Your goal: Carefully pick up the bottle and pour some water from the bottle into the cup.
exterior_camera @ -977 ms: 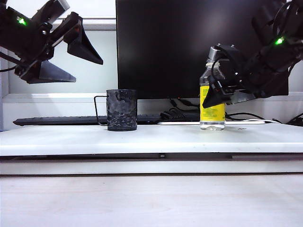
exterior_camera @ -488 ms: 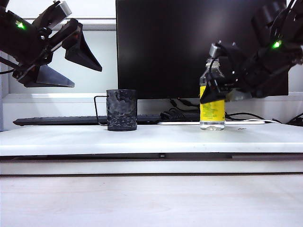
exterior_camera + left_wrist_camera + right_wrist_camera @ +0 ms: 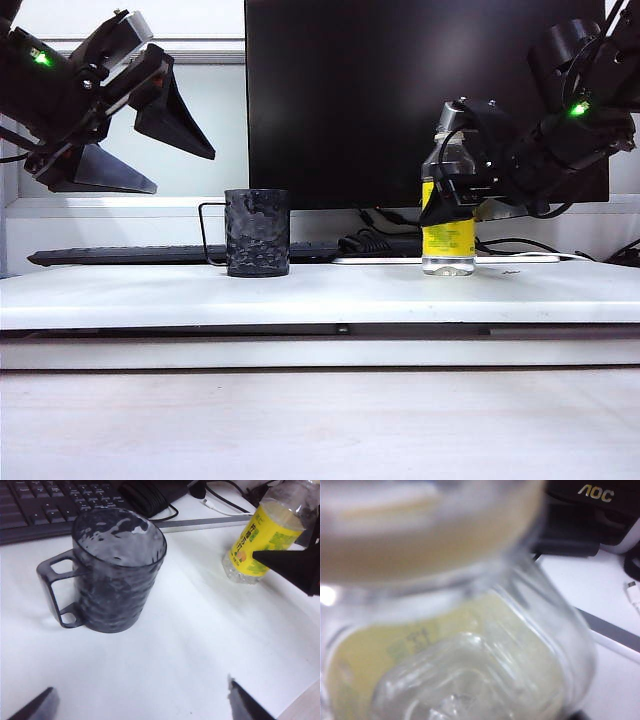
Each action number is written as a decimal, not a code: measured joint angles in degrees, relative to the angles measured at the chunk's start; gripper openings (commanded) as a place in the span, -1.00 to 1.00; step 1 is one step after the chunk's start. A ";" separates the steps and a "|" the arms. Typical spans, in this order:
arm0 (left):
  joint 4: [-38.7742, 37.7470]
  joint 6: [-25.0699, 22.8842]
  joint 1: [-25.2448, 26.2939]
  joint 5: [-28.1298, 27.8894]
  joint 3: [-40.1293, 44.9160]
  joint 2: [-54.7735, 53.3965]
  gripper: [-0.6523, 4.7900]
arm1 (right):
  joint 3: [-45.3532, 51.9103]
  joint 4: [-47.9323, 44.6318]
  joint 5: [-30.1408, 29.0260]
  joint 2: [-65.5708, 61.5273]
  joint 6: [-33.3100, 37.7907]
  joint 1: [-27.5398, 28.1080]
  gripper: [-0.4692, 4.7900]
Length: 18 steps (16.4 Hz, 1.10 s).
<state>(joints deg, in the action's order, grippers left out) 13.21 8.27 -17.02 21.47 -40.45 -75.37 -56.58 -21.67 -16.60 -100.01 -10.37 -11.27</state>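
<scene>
The black dimpled cup (image 3: pixel 257 232) stands left of centre on the white table, its wire handle to the left. The bottle (image 3: pixel 448 236) with the yellow label stands upright to its right. My right gripper (image 3: pixel 447 200) straddles the bottle at the top of the label, one black finger (image 3: pixel 440 205) in front and the other hidden. In the right wrist view the bottle (image 3: pixel 450 630) fills the picture and no finger shows. My left gripper (image 3: pixel 184 173) hangs open high above the table, left of the cup. From its wrist camera I see the cup (image 3: pixel 117 575), the bottle (image 3: pixel 260 545) and wide-apart fingertips (image 3: pixel 37 707). I cannot make out the water.
A black monitor (image 3: pixel 400 100) stands behind both objects, with its base (image 3: pixel 592 500) close behind the bottle. A keyboard (image 3: pixel 120 255) and coiled cables (image 3: pixel 370 242) lie at the back of the table. The table's front edge (image 3: pixel 320 315) runs across the view.
My right gripper has pushed slightly further left around the bottle and tipped a little. Bottle and cup have not moved. The left gripper has lowered slightly.
</scene>
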 measured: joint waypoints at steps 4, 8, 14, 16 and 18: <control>0.00 -0.79 0.00 0.02 0.00 0.00 1.00 | -0.02 -0.20 -0.07 0.00 -0.07 -0.04 -0.26; 0.00 -0.79 0.00 0.00 0.00 0.00 1.00 | 0.04 0.04 -0.04 0.37 -0.07 -0.07 -0.15; 0.02 -0.81 0.00 0.00 0.00 0.00 1.00 | -2.45 -1.84 0.04 8.33 -0.15 -0.96 -0.04; 0.00 -0.81 0.00 0.00 0.00 0.00 1.00 | -3.56 -1.11 -0.07 9.18 -0.17 -1.86 -0.04; 0.02 -0.81 0.02 0.00 0.00 0.00 1.00 | -4.04 0.37 -0.07 9.14 -0.20 -2.54 -0.07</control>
<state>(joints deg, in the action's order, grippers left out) 13.23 7.46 -16.99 21.47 -40.45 -75.37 -60.62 -21.30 -16.67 -90.87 -10.57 -13.80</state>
